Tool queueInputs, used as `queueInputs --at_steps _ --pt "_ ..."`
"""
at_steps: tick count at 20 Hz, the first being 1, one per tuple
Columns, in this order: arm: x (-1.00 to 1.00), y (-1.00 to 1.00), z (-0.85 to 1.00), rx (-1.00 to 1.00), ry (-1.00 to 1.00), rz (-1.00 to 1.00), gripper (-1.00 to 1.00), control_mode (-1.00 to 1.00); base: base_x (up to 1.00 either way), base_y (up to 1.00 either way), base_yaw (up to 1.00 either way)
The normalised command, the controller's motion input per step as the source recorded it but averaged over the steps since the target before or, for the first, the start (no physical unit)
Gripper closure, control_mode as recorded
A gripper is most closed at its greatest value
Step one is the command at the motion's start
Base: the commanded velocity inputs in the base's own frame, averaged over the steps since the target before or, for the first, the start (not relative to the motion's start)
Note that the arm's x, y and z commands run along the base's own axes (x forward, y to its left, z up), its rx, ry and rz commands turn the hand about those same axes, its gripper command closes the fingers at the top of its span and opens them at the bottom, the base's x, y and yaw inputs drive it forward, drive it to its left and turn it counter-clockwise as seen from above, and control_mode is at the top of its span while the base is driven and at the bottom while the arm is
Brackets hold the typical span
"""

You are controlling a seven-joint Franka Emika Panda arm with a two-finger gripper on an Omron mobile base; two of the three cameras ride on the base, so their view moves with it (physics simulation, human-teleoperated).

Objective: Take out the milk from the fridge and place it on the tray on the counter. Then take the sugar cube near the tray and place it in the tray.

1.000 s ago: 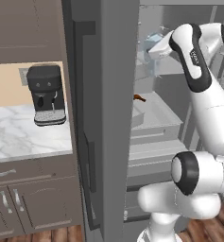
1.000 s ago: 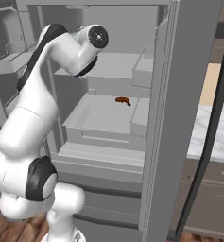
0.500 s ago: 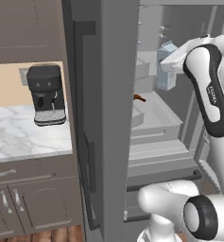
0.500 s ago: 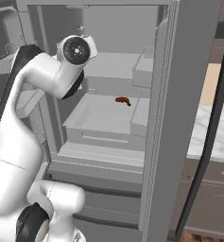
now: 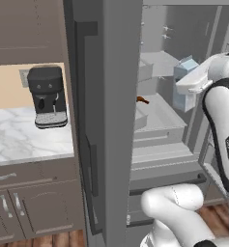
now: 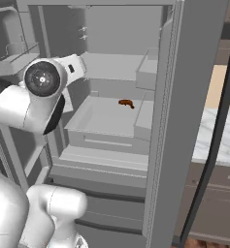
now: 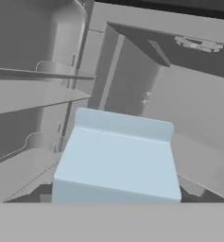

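The milk (image 5: 184,100), a pale blue-grey gabled carton, hangs in the air in front of the open fridge (image 5: 106,120), level with its upper shelves. My gripper (image 5: 188,87) is shut on the milk from the right side. In the hand view the milk (image 7: 118,160) sits very close at the bottom centre, hiding my fingertips, with the fridge's grey shelves (image 7: 33,94) and walls behind it. The counter (image 5: 19,140) lies left of the fridge. The tray and the sugar cube are out of view.
A black coffee machine (image 5: 48,96) stands on the counter. A small brown item (image 6: 126,102) lies on a fridge shelf. The open fridge door (image 5: 94,144) stands edge-on between arm and counter. More marble counter (image 6: 211,138) lies right of the fridge.
The hand has drawn the milk down and outward from the upper fridge shelf toward the base. The arm's elbow has folded back with it.
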Motion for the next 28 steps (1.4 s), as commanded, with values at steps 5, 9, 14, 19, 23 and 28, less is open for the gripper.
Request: queueInputs --at_steps 5,9,14,19,23,28 --pt "-0.45 0.03 0.00 -0.02 0.00 -0.42 1.00 -1.00 0.00 0.00 0.00" --pt "-0.27 -0.08 0.10 0.00 0.00 -0.29 1.00 -1.00 0.00 0.00 0.00" --pt "-0.21 -0.02 0.11 0.09 -0.02 -0.12 1.00 -1.00 0.00 0.00 0.00" --pt "-0.25 -0.18 0.17 0.08 -0.08 -0.01 1.00 -1.00 0.00 0.00 0.00" --pt "-0.37 -0.04 0.09 0.00 -0.04 0.03 1.00 -1.00 0.00 0.00 0.00" --pt "-0.42 0.00 -0.01 0.00 0.00 0.04 1.00 -1.00 0.00 0.00 0.00"
